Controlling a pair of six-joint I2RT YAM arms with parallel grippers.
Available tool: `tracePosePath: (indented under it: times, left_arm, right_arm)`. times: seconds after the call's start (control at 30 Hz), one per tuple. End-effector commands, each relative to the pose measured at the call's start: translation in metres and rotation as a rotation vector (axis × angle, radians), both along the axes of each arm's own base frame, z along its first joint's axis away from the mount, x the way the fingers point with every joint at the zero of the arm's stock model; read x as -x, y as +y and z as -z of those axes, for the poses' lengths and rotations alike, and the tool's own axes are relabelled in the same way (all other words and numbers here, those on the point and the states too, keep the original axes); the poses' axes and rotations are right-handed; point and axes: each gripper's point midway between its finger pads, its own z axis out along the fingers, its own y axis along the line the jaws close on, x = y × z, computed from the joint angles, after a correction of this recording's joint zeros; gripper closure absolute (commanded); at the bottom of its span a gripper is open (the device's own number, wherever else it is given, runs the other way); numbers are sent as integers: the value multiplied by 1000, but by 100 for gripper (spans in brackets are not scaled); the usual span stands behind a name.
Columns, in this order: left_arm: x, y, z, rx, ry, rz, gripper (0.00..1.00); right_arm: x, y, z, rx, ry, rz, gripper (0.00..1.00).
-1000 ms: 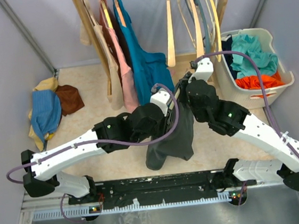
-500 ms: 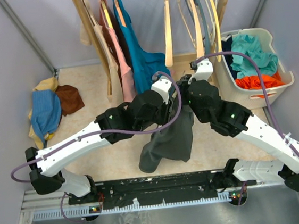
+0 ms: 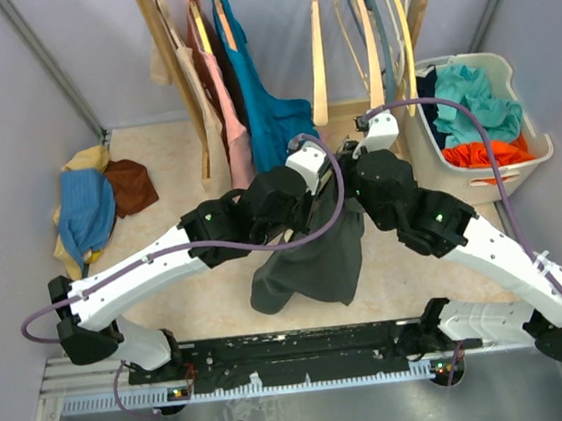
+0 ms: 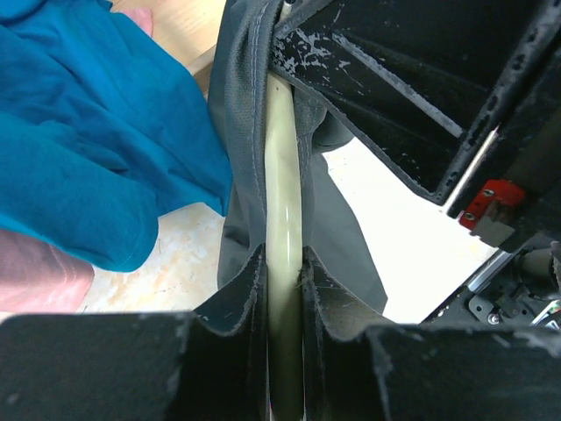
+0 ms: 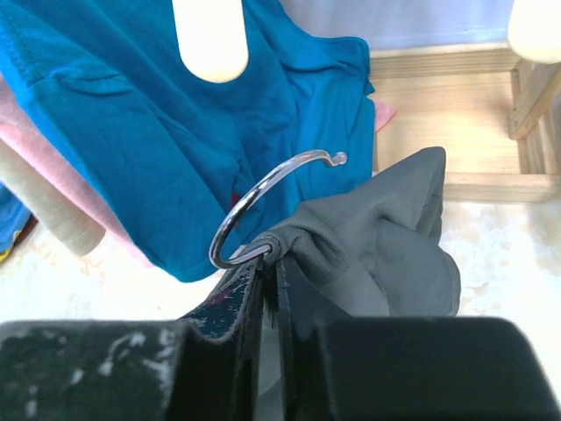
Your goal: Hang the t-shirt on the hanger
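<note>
Fingers of left gripper (image 4: 283, 263) pinch the pale hanger (image 4: 282, 175) arm, with t-shirt (image 3: 312, 263) fabric draped down both sides of it. Only the left wrist view shows this; the top view hides those fingers. T-shirt hangs mid-scene between both wrists, just near of the teal shirt (image 3: 270, 121). Right gripper (image 5: 266, 263) is closed on the hook (image 5: 263, 186) base at the bunched collar, seen in the right wrist view only. Versus a second ago: left fingers narrower, shirt hem spread wider leftward.
</note>
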Motion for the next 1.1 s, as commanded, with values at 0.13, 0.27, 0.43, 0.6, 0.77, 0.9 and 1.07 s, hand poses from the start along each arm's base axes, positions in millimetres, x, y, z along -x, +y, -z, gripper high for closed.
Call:
tracePosePath:
  times: [0.13,0.27,0.43,0.6,0.77,0.9,1.07]
  left_arm:
    - [7,23,-35,50,-67,42,100]
    - [15,35,-45,73,-68,60,100]
    - [26,45,-61,116,-71,96,100]
    - [38,58,-85,171,-81,129,100]
    - [49,73,-132,253,-115,154,99]
    - [55,77,-158,283,-135,181,99]
    - [63,73,-180,327,-145,235,98]
  right_arm:
    - [23,8,-35,-75,-44,-150,70]
    - [34,-5,-33,-56,-26,-153,55]
    - [48,-17,-35,-49,-17,-180,45]
    - [65,-17,-29,-21,2,-271,42]
    - [83,-13,-15,-2,5,-381,42]
    - [87,-7,-8,5,-4,-429,37]
    - [76,-3,-3,20,-33,-408,29]
